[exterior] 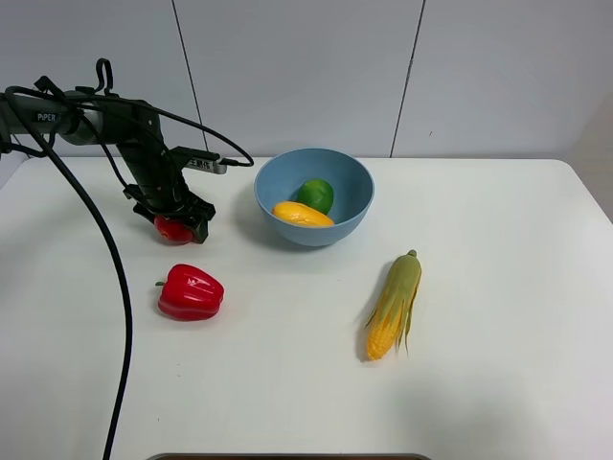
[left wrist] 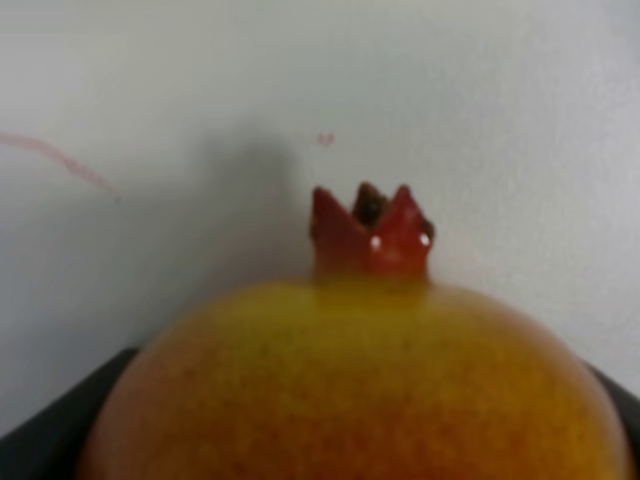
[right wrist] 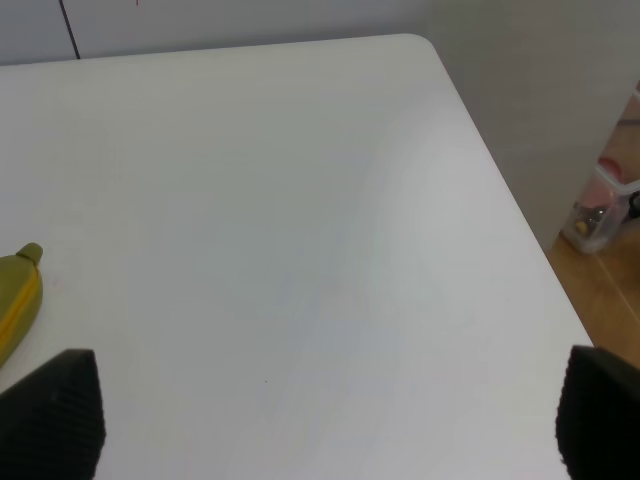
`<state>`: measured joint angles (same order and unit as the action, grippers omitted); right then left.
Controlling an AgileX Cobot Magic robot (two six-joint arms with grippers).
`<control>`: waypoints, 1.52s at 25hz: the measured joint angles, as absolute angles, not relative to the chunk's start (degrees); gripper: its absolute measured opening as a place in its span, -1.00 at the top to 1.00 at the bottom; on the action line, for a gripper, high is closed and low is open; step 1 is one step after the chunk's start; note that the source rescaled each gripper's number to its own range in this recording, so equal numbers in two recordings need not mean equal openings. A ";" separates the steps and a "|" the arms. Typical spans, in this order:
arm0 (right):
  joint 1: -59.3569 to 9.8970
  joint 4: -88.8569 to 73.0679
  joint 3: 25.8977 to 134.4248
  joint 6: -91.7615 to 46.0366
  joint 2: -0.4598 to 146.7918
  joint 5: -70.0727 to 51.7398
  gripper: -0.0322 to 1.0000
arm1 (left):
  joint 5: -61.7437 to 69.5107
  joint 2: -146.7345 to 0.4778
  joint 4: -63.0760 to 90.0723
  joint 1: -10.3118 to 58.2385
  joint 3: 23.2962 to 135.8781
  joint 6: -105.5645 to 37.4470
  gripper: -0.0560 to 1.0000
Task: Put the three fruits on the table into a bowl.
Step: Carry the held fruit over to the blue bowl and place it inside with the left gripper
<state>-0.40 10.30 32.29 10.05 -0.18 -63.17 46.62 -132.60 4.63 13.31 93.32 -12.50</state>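
Note:
My left gripper [exterior: 182, 222] is down on the table [exterior: 498, 287], left of the light-blue bowl [exterior: 278, 168], shut on a round red fruit [exterior: 170, 230]. Close up in the left wrist view, this fruit [left wrist: 360, 380] is red with a yellow blush and a small pointed crown, and dark fingers [left wrist: 40, 440] sit on both sides of it. A green lime [exterior: 316, 195] and a yellow-orange mango [exterior: 301, 215] lie inside the bowl. My right gripper [right wrist: 330, 420] is open over bare table, with nothing between its fingertips [right wrist: 55, 410]. It is outside the high view.
A red bell pepper [exterior: 190, 292] lies in front of the left gripper. A corn cob [exterior: 393, 307] with green husk lies right of the bowl and shows at the edge of the right wrist view [right wrist: 18, 295]. The table's rounded corner and edge [right wrist: 520, 220] show in the right wrist view.

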 joint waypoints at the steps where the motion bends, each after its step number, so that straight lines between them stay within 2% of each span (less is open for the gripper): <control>1: -0.40 10.30 32.29 10.05 -0.18 -63.17 -0.50 | 46.62 -132.60 4.63 13.31 93.32 -12.50 0.89; 25: -0.40 10.30 32.29 10.05 -0.18 -63.17 -0.50 | 50.21 -130.86 4.56 13.31 93.91 -12.50 0.89; 31: -0.40 10.30 32.29 10.05 -0.18 -63.17 -0.50 | 56.77 -127.46 4.38 13.31 98.96 -11.24 0.89; 38: -0.40 10.30 32.29 10.05 -0.18 -63.17 -0.50 | 64.38 -123.92 6.00 14.04 111.15 -9.02 0.89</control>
